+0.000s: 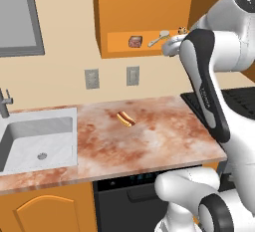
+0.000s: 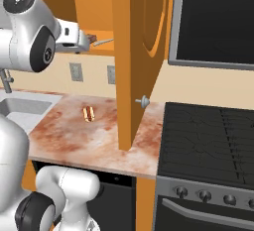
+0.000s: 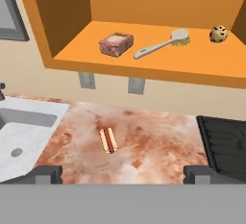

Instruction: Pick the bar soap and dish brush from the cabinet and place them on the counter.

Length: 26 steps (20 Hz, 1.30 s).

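The cabinet (image 3: 62, 6) stands open, its door (image 2: 141, 51) swung out to the right. On its shelf the reddish-pink bar soap (image 3: 116, 43) lies at the left, also visible in the left base view (image 1: 135, 41). To its right lies the pale dish brush (image 3: 163, 45) (image 1: 159, 38), head pointing right. My gripper (image 3: 122, 175) is open and empty. It hovers in front of the shelf at about shelf height, well short of both items. Below spreads the marble counter (image 3: 158, 146) (image 1: 164, 141).
A speckled round item (image 3: 218, 34) sits at the shelf's right end. A hot dog (image 1: 126, 119) lies mid-counter. The white sink (image 1: 40, 141) is at the left, the black stovetop (image 2: 208, 141) at the right, and a microwave (image 2: 213, 22) hangs above it.
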Available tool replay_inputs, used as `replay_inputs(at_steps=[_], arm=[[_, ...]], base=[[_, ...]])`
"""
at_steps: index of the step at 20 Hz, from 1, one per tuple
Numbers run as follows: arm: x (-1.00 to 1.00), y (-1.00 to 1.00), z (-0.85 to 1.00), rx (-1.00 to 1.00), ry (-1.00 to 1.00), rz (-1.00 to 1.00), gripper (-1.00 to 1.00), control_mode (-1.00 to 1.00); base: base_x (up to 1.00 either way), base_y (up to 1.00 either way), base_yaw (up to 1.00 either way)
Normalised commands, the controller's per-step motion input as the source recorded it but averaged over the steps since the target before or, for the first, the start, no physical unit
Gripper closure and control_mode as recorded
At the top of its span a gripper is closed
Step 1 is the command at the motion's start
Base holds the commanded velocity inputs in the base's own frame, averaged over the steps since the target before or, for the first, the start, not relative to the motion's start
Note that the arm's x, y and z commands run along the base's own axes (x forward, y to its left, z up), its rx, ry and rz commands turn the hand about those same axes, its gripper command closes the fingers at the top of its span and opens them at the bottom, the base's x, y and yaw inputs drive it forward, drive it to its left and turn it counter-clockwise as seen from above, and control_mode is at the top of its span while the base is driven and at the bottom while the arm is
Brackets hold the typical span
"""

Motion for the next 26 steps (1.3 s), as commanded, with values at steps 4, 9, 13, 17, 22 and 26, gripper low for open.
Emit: replay_inputs(at_steps=[4, 9, 13, 17, 22, 26], arm=[[0.19, 0.16, 0.14, 0.00, 0.00, 0.09, -1.00, -1.00], [0.25, 0.17, 0.04, -0.02, 0.00, 0.08, -1.00, -1.00], [0.27, 0.12, -0.05, -0.01, -0.02, 0.05, -1.00, -1.00], [0.25, 0.04, -0.13, 0.00, -0.01, 0.02, -1.00, -1.00], [0.25, 0.04, -0.08, 0.00, -0.01, 0.00, -1.00, -1.00], [0.27, 0.11, 0.02, -0.03, -0.02, -0.01, -1.00, -1.00]], base=[[0.00, 0.00, 0.00], [0.00, 0.00, 0.00], [0.00, 0.00, 0.00], [0.00, 0.00, 0.00], [0.00, 0.00, 0.00], [0.00, 0.00, 0.00]])
